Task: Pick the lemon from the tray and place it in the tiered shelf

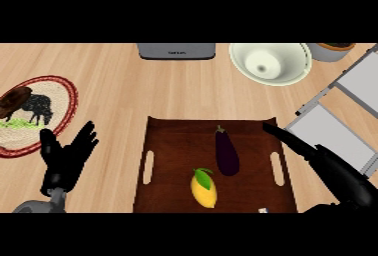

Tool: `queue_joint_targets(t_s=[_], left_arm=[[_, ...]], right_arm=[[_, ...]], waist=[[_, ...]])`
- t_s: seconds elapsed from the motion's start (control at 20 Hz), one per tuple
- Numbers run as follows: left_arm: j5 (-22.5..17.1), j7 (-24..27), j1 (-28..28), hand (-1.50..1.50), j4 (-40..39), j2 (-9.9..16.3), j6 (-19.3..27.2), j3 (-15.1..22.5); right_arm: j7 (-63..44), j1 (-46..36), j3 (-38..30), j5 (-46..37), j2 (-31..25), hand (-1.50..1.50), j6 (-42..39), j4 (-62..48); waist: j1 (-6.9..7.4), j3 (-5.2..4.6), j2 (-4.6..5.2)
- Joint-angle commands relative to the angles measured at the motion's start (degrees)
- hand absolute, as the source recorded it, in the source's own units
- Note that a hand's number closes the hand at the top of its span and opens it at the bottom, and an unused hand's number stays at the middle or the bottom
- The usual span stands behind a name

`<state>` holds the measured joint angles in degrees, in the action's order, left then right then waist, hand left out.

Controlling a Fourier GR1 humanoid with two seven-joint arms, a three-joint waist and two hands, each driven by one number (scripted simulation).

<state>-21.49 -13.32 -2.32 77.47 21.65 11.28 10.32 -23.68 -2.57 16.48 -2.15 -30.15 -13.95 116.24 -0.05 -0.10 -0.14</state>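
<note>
The right hand (306,150) stretches out straight and holds nothing at the tray's (171,131) right edge; the left hand (68,152) rests open at lower left. The lemon (204,188) lies low in the tray, just beside the eggplant (227,151), so I'd worry a reach knocks that instead.

Tray (170,150) dark polished wood; counter (148,90) pale matt wood grain; eggplant (227,152) glossy; shelf (332,135) grey metal-looking.

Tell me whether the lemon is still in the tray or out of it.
In the tray: the lemon lies on the brown tray floor beside the eggplant; neither robot hand touches it.
</note>
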Motion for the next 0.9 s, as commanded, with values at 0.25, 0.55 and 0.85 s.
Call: queue_joint_targets(t_s=[0.25, 0.55, 0.85], left_arm=[[0.87, -1.57, -2.61, 0.0, -0.41, -1.85, -0.59, -0.54], [1.51, -0.99, -2.44, 0.0, -3.15, -1.7, -3.06, -2.68], [3.52, -1.81, -2.21, 0.0, -1.49, -2.75, -2.22, -3.5]], right_arm=[[-27.42, -12.85, 13.74, -17.2, 11.77, -1.5, 5.49, -0.26], [-36.07, -14.78, 19.78, -22.82, 19.81, -1.5, 3.79, -4.27], [-36.64, -15.21, 24.5, -29.12, 24.23, -1.5, 1.96, -9.55]], waist=[[0.43, 0.04, 0.13], [0.15, 0.07, 0.12], [0.19, 0.09, 0.1]])
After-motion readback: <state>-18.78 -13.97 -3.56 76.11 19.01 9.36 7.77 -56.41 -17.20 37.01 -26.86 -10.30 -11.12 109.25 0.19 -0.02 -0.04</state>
